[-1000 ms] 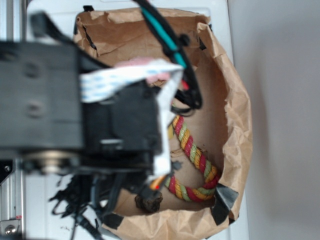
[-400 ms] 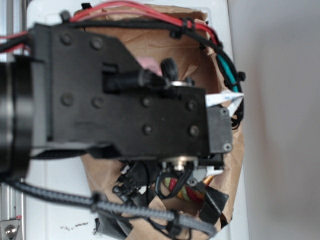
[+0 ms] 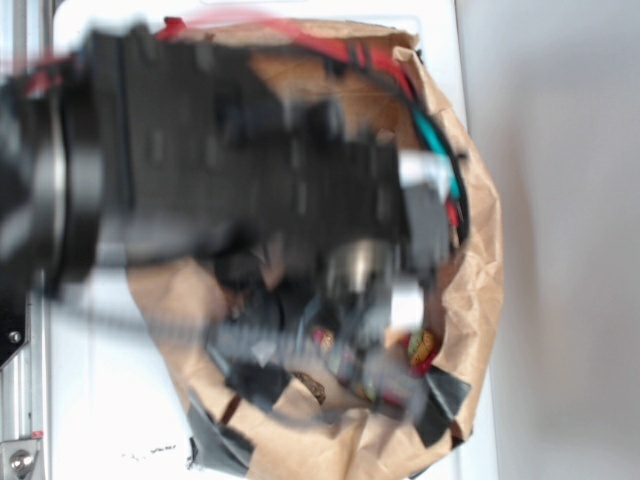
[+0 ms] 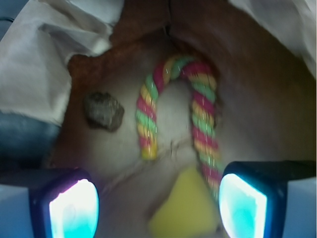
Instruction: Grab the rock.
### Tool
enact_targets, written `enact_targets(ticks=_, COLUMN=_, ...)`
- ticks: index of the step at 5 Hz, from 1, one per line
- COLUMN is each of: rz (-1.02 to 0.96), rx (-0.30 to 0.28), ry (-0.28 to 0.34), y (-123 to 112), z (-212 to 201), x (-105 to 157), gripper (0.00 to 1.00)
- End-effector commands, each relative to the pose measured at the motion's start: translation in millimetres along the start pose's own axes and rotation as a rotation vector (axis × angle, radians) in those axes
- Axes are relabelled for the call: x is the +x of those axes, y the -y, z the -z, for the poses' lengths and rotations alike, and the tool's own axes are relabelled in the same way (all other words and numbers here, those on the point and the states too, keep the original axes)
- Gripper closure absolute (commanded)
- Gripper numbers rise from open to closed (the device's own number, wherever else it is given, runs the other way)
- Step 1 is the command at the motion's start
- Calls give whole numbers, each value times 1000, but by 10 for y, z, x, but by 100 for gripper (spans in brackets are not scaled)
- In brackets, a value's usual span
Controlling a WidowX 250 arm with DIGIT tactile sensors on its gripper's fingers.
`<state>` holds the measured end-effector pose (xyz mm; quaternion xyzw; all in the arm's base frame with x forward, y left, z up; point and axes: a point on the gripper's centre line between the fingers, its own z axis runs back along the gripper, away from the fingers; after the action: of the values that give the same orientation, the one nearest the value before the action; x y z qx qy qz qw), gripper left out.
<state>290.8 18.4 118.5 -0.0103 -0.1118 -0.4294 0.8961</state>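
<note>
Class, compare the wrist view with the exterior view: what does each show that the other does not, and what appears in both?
Only the wrist view shows the yellow sponge lying between the open pincer fingers, and the whole looped rope. Only the exterior view shows the blurred black arm with its cables, the full outline of the paper bag and the white surface under it. Both show the bag's brown inside, part of the rope, and the rock, though outside it is just a dark sliver.
</note>
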Motion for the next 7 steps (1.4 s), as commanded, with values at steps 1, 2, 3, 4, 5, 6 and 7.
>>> enact_targets(ticks=1, rz=-109, rx=48, ry=161, y=-400, z=-711, x=-135, gripper=0)
enact_targets(ticks=2, rz=-26, rx=48, ry=107, y=-296, z=-488, x=-41, gripper=0)
enact_targets(ticks=3, rz=87, rx=36, ry=89, y=10, z=-316, x=33, gripper=0)
enact_targets(ticks=4, rz=208, rx=32, ry=102, y=329, z=-167, x=140, gripper=0)
enact_targets(ticks=5, rz=271, rx=44, ry=96, y=444, z=-25, x=234, gripper=0)
enact_targets(ticks=6, rz=333, rx=44, ry=91, y=530, z=79, x=299, gripper=0)
enact_targets(ticks=7, rz=372, rx=31, ry=97, y=600, z=128, x=368, gripper=0)
